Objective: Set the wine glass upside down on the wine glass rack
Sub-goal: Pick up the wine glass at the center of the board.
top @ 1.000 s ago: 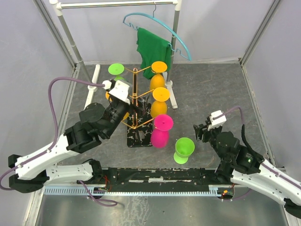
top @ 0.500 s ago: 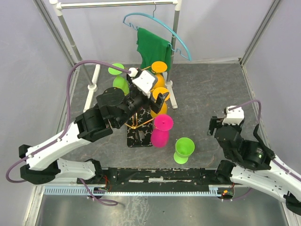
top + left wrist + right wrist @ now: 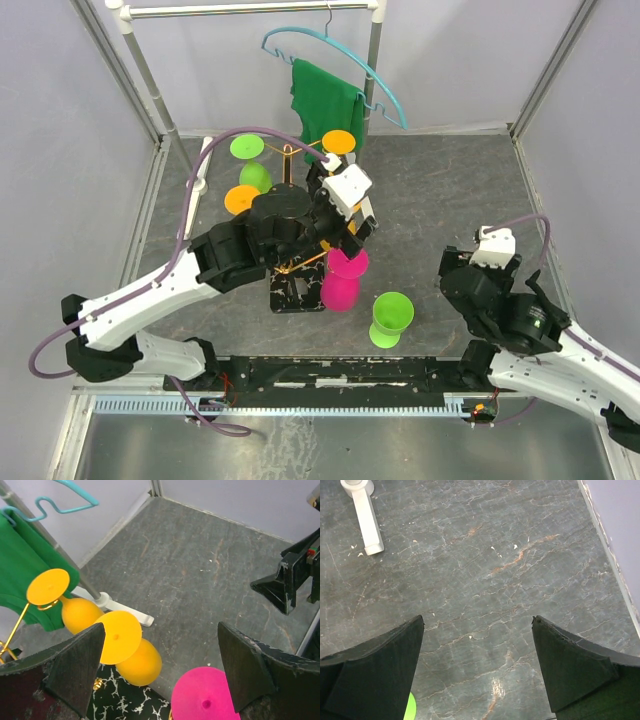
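The left hand [image 3: 160, 627], fingers wide apart and empty, has swung across the wine glass rack [image 3: 292, 290] and now hangs over its pink glass [image 3: 202, 702]. The right hand [image 3: 477, 622] has spread and drawn back, also empty. Between the two hands, the green wine glass [image 3: 391, 318] stands upright on the desk [image 3: 440, 200]. It is not yet hung, so the left hand probably takes over.

the left arm [image 3: 240, 250] covers most of the wine glass rack [image 3: 295, 291]; only its marbled base and gold top show. the left wrist view cuts the pink glass [image 3: 202, 695] at its bottom edge. the right wrist view catches only a sliver of the green wine glass [image 3: 411, 709]
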